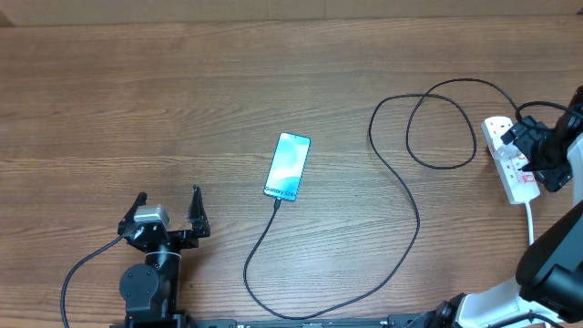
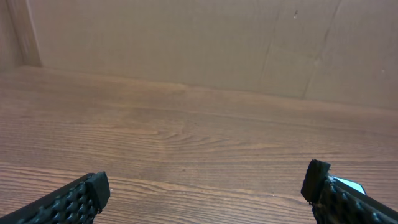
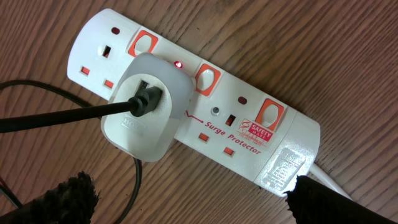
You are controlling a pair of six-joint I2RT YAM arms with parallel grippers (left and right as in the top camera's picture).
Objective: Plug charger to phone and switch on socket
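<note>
The phone (image 1: pixel 287 166) lies flat mid-table, its blue-teal screen facing up. The thin black charger cable (image 1: pixel 401 187) meets the phone's near short edge, sweeps in a wide loop to the right and ends at the white socket strip (image 1: pixel 510 162). In the right wrist view the cable enters a white plug (image 3: pixel 146 109) seated in the socket (image 3: pixel 242 124), and a small red lamp (image 3: pixel 179 64) glows beside the middle switch (image 3: pixel 208 78). My right gripper (image 3: pixel 193 199) hovers open over the strip. My left gripper (image 1: pixel 168 211) stands open near the front edge, left of the phone, holding nothing.
A white cord (image 1: pixel 529 223) leaves the strip toward the front right beside the right arm's white base (image 1: pixel 510 305). A brown wall (image 2: pixel 199 43) rises behind the wooden table (image 1: pixel 182 91). A corner of the phone (image 2: pixel 352 185) peeks past my left gripper's right finger.
</note>
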